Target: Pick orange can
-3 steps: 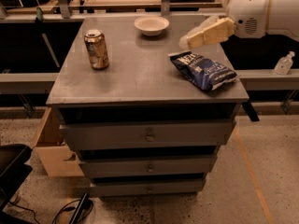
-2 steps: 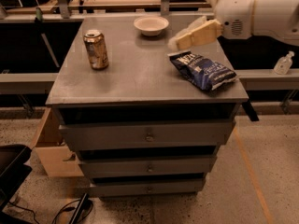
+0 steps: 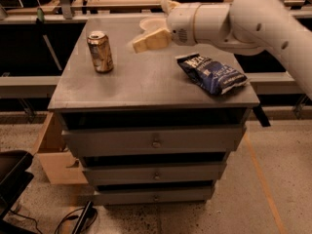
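Note:
The orange can [image 3: 100, 51] stands upright on the left part of the grey cabinet top [image 3: 146, 89]; it has an orange-gold body with pale markings and a silver top. My gripper [image 3: 150, 25] hangs over the back middle of the top, to the right of the can and apart from it. Its cream fingers [image 3: 151, 40] point left toward the can, are spread apart and hold nothing. The white arm comes in from the upper right.
A dark blue chip bag [image 3: 214, 74] lies on the right part of the top. A white bowl [image 3: 145, 22] sits at the back, partly hidden by the gripper. A brown box [image 3: 51, 152] and a black object [image 3: 12, 179] are on the floor at left.
The arm and gripper have moved left across the back of the top, from above the chip bag toward the can. The can, bag and bowl have not moved.

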`<state>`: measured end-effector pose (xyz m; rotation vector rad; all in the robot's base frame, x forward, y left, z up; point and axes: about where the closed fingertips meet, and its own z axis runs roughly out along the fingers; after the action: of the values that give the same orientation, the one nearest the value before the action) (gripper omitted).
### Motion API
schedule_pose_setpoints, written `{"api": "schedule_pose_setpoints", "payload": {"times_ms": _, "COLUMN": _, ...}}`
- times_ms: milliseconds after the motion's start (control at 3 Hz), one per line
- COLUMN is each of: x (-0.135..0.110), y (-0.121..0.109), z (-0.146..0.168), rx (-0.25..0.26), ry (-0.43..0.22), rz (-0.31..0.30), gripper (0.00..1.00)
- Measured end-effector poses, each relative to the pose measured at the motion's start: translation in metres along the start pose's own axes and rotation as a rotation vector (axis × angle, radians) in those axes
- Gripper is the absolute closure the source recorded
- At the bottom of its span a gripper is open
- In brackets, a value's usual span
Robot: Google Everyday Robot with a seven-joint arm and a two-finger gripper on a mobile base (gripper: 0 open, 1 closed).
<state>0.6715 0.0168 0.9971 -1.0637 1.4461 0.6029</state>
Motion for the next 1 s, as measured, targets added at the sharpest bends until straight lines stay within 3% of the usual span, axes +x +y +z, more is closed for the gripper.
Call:
{"api": "schedule_pose_setpoints", "payload": {"times_ms": 667, "x": 0.009, "y": 0.014, "z": 0.114, "rx": -0.126, "ry": -0.098, "rz": 0.106, "gripper": 0.0}}
{"api": "schedule_pose_setpoints", "payload": {"times_ms": 1000, "x": 0.022, "y": 0.023, "z": 0.152, "rx": -0.17, "ry": -0.091, "rz": 0.147, "gripper": 0.0}}
